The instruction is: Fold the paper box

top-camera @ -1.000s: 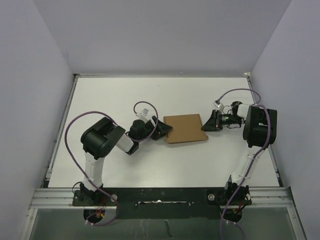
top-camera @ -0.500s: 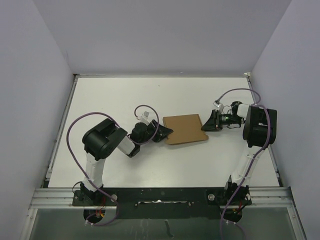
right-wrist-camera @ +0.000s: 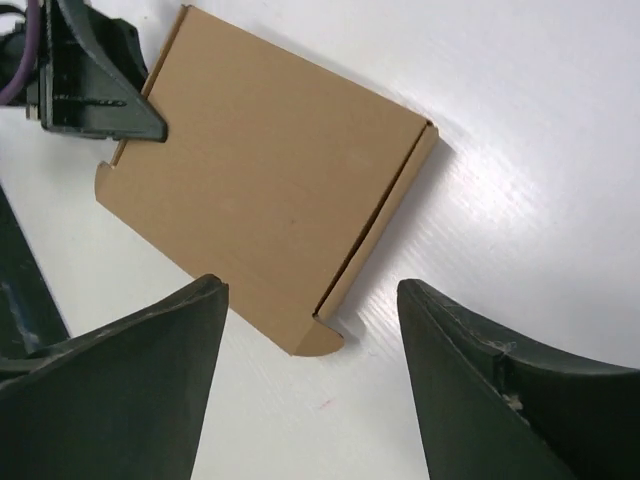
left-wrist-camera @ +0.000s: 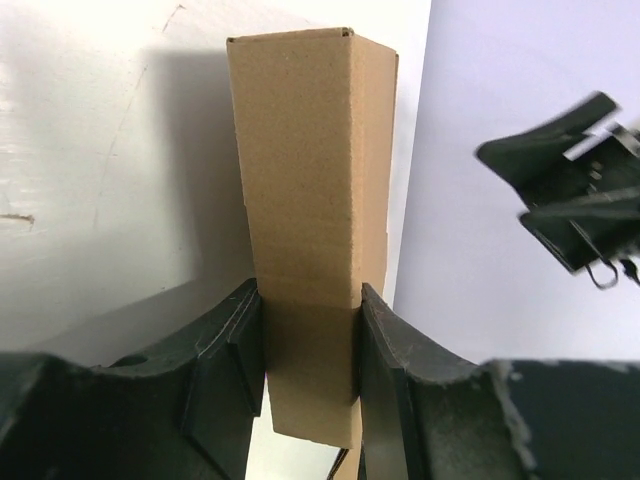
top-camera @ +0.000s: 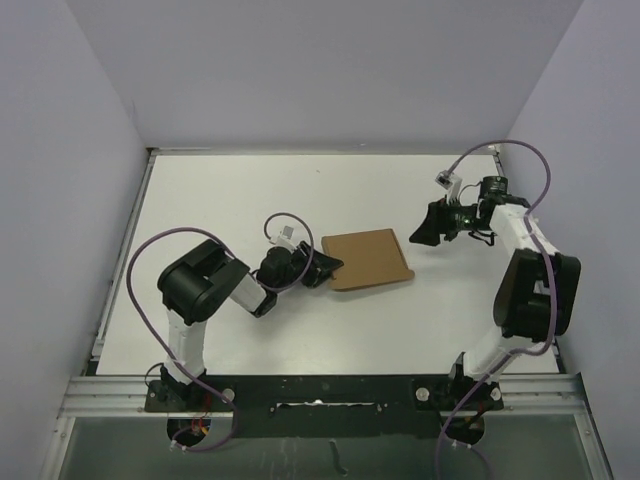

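Observation:
The paper box (top-camera: pixel 368 258) is a flat, closed brown cardboard box lying near the middle of the white table (top-camera: pixel 220 200). My left gripper (top-camera: pixel 330 268) is shut on the box's left edge; the left wrist view shows the brown box (left-wrist-camera: pixel 310 200) pinched between both black fingers (left-wrist-camera: pixel 225 360). My right gripper (top-camera: pixel 424 228) hovers to the right of the box and above it, apart from it, open with nothing between its fingers. From the right wrist the box (right-wrist-camera: pixel 265 180) lies whole below, with a rounded tab sticking out at its near corner.
Pale walls close in the table on the left, back and right. A metal rail (top-camera: pixel 320 390) with both arm bases runs along the near edge. Purple cables (top-camera: pixel 150 250) loop off each arm.
My right gripper has let go of the box's right edge, opened and pulled back up and to the right. My left gripper has closed on the left edge. The box has turned slightly.

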`<state>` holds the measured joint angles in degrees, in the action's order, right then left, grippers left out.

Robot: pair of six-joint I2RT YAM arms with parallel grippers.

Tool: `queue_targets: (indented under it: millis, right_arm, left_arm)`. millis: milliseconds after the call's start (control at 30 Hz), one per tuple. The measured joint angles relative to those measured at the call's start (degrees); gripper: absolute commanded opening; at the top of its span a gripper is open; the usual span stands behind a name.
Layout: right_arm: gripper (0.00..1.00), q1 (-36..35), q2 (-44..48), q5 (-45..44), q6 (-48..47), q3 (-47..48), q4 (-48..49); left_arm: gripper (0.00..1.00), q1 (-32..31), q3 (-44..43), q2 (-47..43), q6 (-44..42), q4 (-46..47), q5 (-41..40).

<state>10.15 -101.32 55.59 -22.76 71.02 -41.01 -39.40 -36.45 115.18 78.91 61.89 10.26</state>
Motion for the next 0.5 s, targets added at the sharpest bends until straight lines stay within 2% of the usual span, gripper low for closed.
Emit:
queue_targets:
  millis: [100, 200, 333, 400, 500]
  right_arm:
    - [0.99, -1.62, 8.46, -0.70, -5.27, -2.62, 1.36]
    - [0.98, -7.93, 17.64, -2.21, -12.81, -8.79, 5.11]
    - [0.98, -21.20, 29.64, -4.70, -25.73, -22.86, 12.48]
    - [0.98, -26.51, 31.98, -6.86, -31.95, -27.28, 13.27]
    - [0.98, -30.25, 30.73, -11.28, -37.64, -29.03, 15.74]
  left_arm:
    - [0.20, 0.44, 0.22, -1.55, 1.25, -1.92, -0.02]
    - [0.21, 0.98, 0.22, -3.74, 2.89, -5.62, 0.00]
    - [0.22, 1.66, 0.13, -8.24, 4.83, -12.55, 0.00]
    - [0.22, 2.03, -0.22, -10.82, 6.08, -17.11, 0.04]
    - [0.22, 2.69, -0.79, -13.31, 7.61, -21.68, 0.33]
